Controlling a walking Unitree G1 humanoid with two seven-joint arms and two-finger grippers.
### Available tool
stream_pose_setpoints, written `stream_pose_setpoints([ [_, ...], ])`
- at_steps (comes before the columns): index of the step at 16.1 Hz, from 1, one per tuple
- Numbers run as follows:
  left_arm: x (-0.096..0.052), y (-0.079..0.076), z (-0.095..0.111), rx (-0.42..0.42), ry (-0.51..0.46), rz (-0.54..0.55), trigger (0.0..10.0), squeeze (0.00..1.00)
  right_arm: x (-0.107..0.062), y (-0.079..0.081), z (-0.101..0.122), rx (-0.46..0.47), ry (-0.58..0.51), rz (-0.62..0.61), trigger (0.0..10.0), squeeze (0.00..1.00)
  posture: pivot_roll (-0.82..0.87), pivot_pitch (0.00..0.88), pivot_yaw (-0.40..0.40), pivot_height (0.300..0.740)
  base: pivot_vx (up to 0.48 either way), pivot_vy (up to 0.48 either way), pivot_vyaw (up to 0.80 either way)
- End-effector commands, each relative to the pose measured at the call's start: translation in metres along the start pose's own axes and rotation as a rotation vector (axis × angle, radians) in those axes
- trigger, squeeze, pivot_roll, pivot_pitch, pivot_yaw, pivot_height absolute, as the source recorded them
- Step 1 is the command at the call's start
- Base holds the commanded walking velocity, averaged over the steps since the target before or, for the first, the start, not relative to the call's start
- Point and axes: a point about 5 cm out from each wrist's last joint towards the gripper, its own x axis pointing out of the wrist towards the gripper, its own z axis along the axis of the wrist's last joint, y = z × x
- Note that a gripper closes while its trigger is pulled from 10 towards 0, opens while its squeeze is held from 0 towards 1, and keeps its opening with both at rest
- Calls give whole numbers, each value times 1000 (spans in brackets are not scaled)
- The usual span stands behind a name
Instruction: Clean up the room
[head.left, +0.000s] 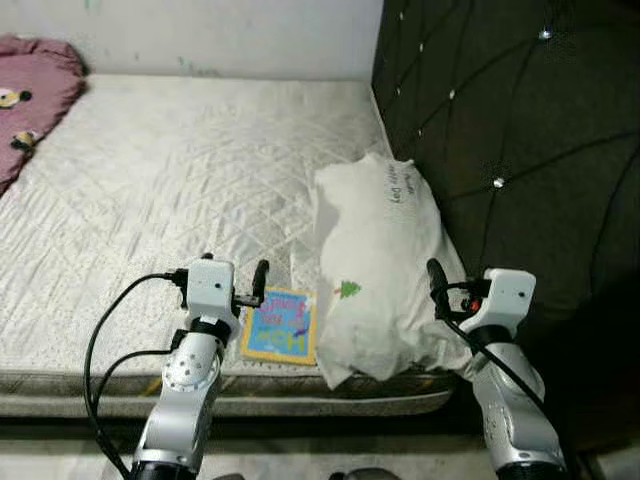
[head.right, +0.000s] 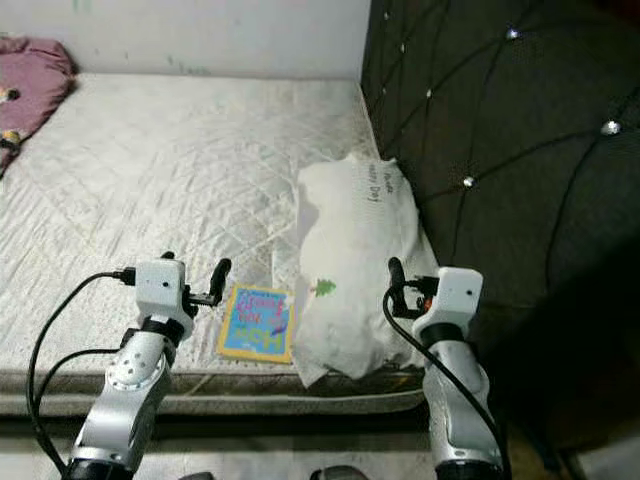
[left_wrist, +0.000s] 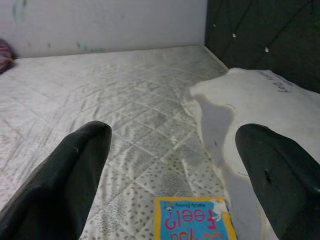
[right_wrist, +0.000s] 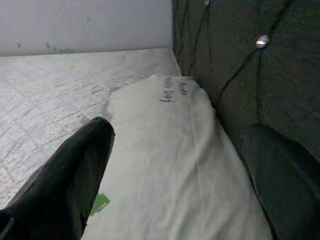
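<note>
Closest to the camera are the two arms, both raised over the near edge of the mattress: the left gripper has its fingers spread wide and holds nothing, hovering just left of and near the book, and the right gripper is also spread and empty, over the near right end of the pillow. The colourful book lies flat at the near edge of the bed, its right side touching or tucked against the pillow, which sits against the dark tufted headboard on the right. My worry: a flat thin book on a soft mattress is awkward to pinch, so the fingers could just push it under the pillow or nudge it off the near edge. A pink blanket sits far left, well apart.
</note>
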Motion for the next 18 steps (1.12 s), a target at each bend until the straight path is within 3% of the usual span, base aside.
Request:
stream_pose_setpoints([
  [1, 1, 0, 0, 4, 0, -7, 10000, 0, 1, -1, 0, 0, 5, -2, 10000, 0, -50, 0, 3, 740, 0, -319, 0],
  [4, 1, 0, 0, 2, -1, -8, 10000, 0, 1, -1, -1, -2, 9, -3, 10000, 0, -51, 0, 4, 740, 0, -319, 0],
  [6, 1, -1, 0, -4, -6, -8, 10000, 0, 0, -2, -1, -1, 9, -2, 10000, 0, -52, 0, 4, 740, 0, -317, -741],
  [10, 1, -2, -2, -61, 12, -1, 10000, 0, 0, -1, -2, -3, 13, 0, 10000, 0, -52, 0, 3, 740, 0, 0, -130],
  [13, 1, -2, -3, -82, 18, -3, 10000, 0, 0, -2, -2, -3, 16, 0, 10000, 0, -51, 0, 1, 740, 0, 480, 0],
  [18, 3, -2, -2, -95, 19, -7, 10000, 0, 0, -1, -2, -5, 19, 4, 10000, 0, -53, 0, 2, 740, 0, 480, -650],
])
